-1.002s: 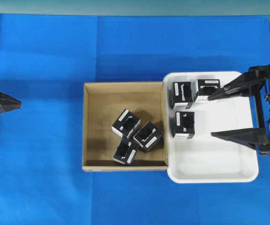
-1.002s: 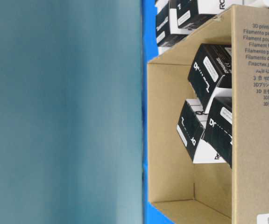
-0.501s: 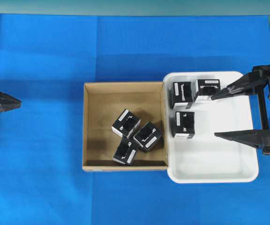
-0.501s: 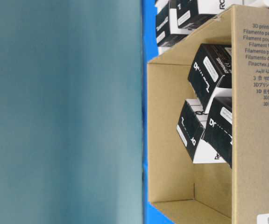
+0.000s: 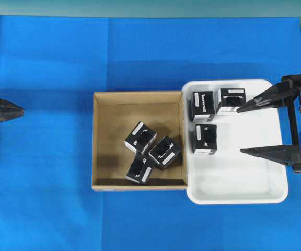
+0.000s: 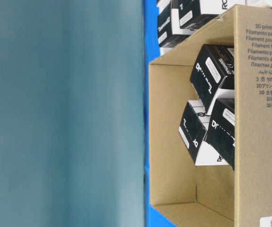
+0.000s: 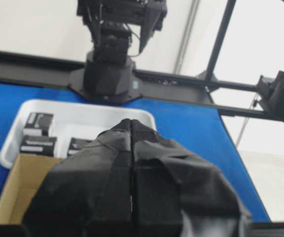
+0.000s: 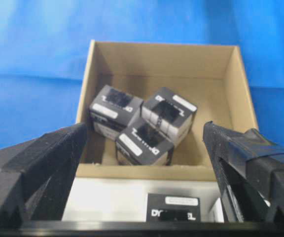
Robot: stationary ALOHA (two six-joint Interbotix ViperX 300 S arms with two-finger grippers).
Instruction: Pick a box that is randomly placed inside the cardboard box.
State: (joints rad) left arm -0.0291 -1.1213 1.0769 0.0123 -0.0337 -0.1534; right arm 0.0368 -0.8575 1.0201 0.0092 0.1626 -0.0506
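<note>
Because the job is to lift one small box out of the cardboard box (image 5: 102,141), stock is split between two holders on the blue counter (image 5: 46,104): the brown carton near the middle and a white tray (image 5: 255,183) touching its right wall. Cardboard box, one: shallow, open-topped, holding three black boxes bunched toward its lower right corner, tilted at odd angles and leaning on each other, which suits a random drop rather than neat stacking. Of these, the upper-left box (image 5: 140,137) looks freest to grasp, as I judge it; the other two (image 5: 164,152) (image 5: 140,169) press against it and against each other. Tray, one: holding three more black boxes, two side by side along its top-left edge (image 5: 203,105) (image 5: 231,99) and one just below them (image 5: 205,138), set squarer, as sorted goods would be. Black boxes in all: six, three per holder. Right gripper (image 5: 240,130), one: over the right half of the tray, fingers (image 5: 268,152) wide apart and holding nothing, facing the carton, a stance that would fit a reach for the next box. Left gripper (image 7: 131,163), one: parked at the left edge of the counter, well apart from both holders, fingers pressed together and empty, apparently kept out of the way.
</note>
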